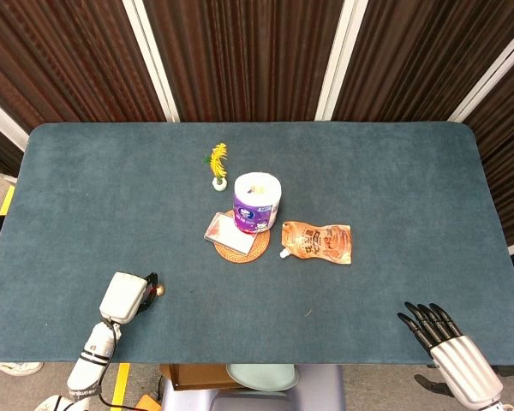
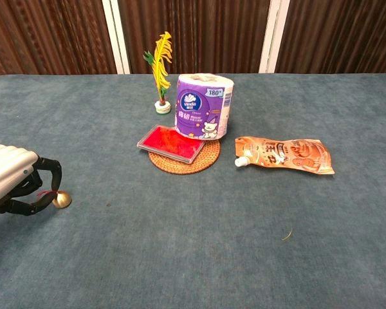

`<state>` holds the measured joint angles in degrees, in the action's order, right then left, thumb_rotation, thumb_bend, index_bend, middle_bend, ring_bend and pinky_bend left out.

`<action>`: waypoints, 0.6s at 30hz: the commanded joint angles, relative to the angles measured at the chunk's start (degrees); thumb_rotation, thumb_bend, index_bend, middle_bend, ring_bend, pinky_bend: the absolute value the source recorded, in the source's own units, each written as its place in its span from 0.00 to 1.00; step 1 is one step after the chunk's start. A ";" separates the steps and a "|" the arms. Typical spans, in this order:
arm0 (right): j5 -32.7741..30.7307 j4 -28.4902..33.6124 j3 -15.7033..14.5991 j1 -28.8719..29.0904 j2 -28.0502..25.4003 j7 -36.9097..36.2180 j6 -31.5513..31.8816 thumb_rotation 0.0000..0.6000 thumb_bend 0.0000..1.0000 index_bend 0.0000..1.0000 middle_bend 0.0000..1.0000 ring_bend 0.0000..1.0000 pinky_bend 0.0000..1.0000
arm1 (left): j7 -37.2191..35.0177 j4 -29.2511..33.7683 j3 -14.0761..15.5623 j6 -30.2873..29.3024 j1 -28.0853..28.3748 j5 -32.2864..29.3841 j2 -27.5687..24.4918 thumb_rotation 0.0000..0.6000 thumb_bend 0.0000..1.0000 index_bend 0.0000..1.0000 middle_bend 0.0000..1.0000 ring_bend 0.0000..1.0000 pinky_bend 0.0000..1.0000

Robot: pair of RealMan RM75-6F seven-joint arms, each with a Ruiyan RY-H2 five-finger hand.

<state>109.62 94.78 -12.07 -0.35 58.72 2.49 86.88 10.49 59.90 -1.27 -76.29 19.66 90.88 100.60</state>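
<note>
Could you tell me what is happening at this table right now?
The left hand sits at the near left of the table, its fingers curled beside a small brass bell with a red string. The right hand rests apart at the near right, fingers spread. A tissue roll stands mid-table.

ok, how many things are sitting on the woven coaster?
2. The purple toilet roll stands on the back of the woven coaster, and the red flat box lies across its front left, overhanging the edge. Nothing else shows on it.
</note>
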 commanded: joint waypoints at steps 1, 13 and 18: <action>-0.02 -0.01 0.02 0.00 -0.01 -0.04 0.03 1.00 0.19 0.00 0.00 0.00 0.00 | 0.27 -0.06 0.15 -0.06 0.06 0.02 0.08 1.00 0.44 0.63 0.99 0.91 1.00; 0.01 -0.10 0.05 -0.01 -0.04 -0.21 0.15 1.00 0.19 0.00 0.00 0.00 0.00 | 0.16 -0.78 0.43 -0.90 0.45 0.37 0.76 1.00 0.45 0.81 1.00 0.91 1.00; 0.11 -0.13 0.02 -0.06 0.00 -0.16 0.20 1.00 0.19 0.00 0.00 0.00 0.00 | -0.77 -1.10 0.36 -2.23 0.38 0.78 0.98 1.00 0.48 0.88 1.00 0.93 1.00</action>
<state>109.73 94.64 -12.05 -0.41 58.72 2.33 87.09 9.89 58.90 -0.88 -78.33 20.07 91.57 101.53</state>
